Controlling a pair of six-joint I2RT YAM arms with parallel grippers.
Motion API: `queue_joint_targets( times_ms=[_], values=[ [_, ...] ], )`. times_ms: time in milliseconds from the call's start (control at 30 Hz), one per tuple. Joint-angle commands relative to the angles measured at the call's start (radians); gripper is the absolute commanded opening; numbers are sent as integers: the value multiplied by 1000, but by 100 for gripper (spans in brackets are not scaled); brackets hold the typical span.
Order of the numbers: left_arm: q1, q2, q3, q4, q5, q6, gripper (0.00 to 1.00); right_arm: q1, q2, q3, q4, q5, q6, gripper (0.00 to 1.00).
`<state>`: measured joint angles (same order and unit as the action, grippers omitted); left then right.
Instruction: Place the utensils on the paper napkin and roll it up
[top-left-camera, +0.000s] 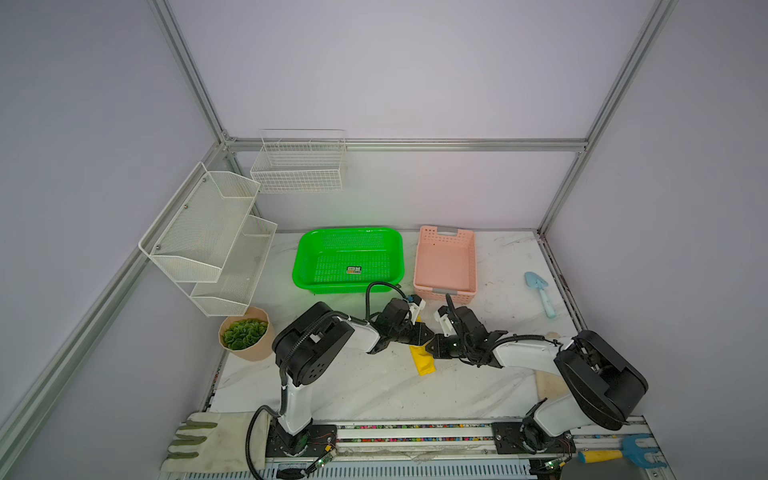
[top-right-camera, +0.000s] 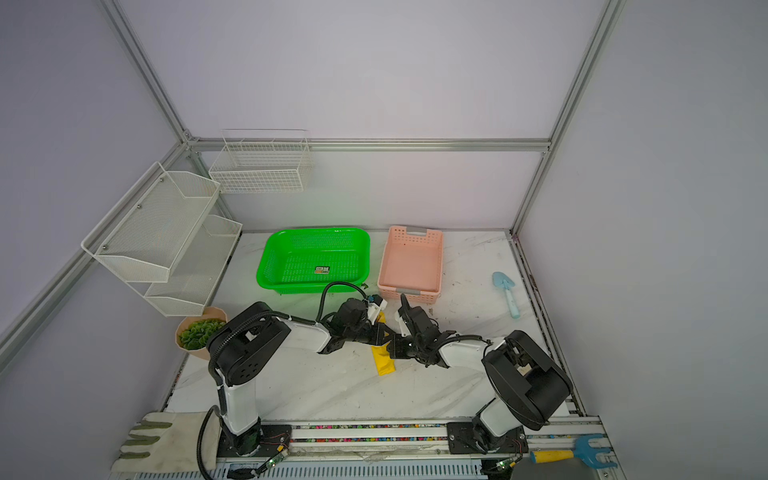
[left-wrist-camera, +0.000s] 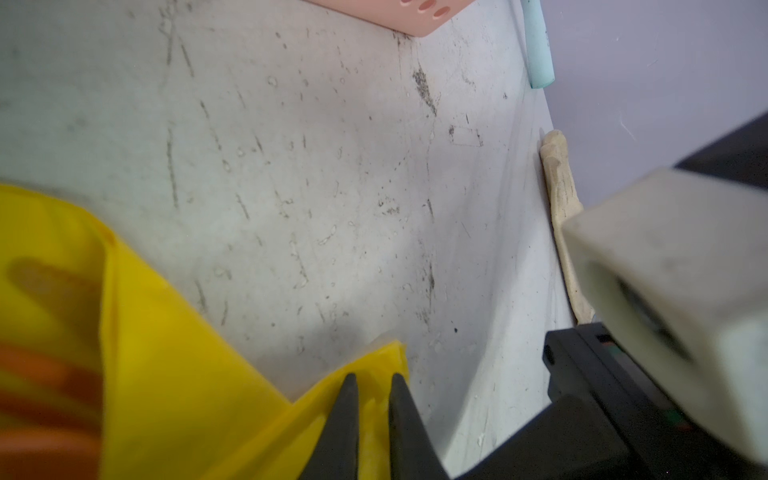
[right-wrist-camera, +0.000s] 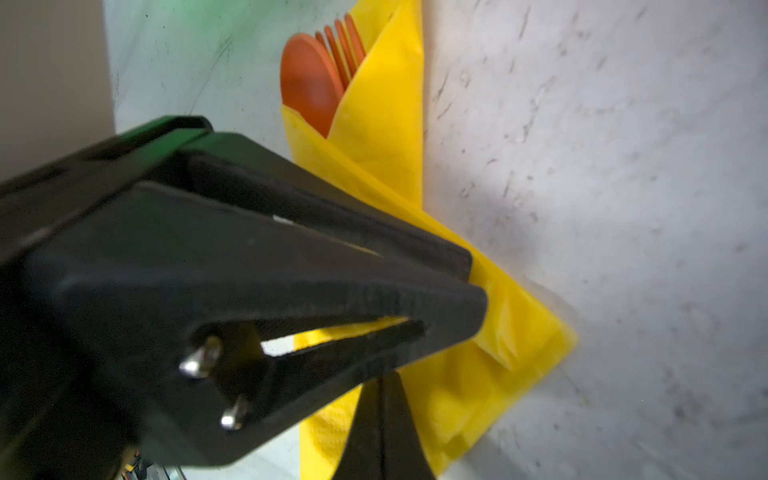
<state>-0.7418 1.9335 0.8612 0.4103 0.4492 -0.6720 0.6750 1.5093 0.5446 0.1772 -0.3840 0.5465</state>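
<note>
**Arms.** Your left arm rises from the rail at the near edge of the bench, folds at a raised elbow and runs its forearm in towards the middle. Your right arm mirrors it from the other side. Both wrists tip downward, so the left jaws and the right jaws meet nearly tip to tip at mid-bench.

**Paper napkin.** The paper napkin lies beneath the wrists as a narrow folded strip running from far to near. It sits nearer the arms than the green basket and the pink basket, and apart from both. In both top views its near end shows clear of the wrists, and its middle is hidden under them.

**Left jaws.** They are closed to a narrow slit. The left wrist view shows a fold of the napkin's edge lying loose between the tips.

**Right jaws.** They are fully closed, tips together, over the napkin just beside the left jaws. I cannot tell whether any paper is caught in them.

**Utensils.** The utensils sit inside the fold. In the right wrist view the spoon bowl and the fork tines protrude from the open end.
</note>
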Motion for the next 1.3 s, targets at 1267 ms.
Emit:
queue_joint_targets(
  times_ms=[1267],
  values=[
    [53,-430,-310,-217,-111,-135,52,96,16,-198,229,28,289,0]
  ],
)
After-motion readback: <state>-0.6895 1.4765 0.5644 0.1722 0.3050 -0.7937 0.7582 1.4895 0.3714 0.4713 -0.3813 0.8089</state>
